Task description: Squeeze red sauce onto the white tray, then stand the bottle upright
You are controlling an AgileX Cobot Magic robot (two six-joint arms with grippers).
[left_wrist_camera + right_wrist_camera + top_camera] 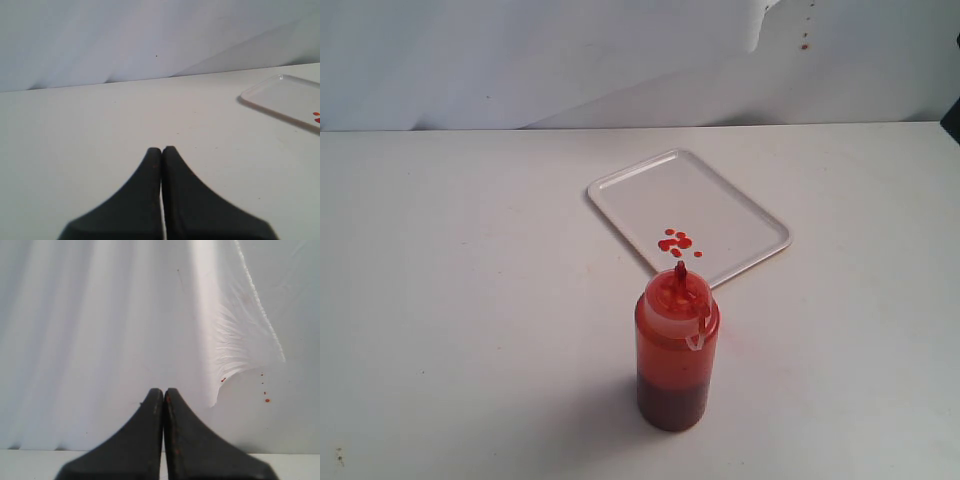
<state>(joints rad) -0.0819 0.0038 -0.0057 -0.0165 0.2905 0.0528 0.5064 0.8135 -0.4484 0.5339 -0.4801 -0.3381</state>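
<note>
Looking left to right: my left fingers (150, 172) are pressed together on nothing, low over the worktop (470, 300). The bottle (676, 350) stands upright just beside the white tray (720, 195), which has red sauce (675, 243) dotted on it. Looks done, so I'd just avoid bumping the bottle. My right fingers (152, 412) are pinched empty too, facing the spattered backdrop (100, 315); nothing's blocking.
</note>
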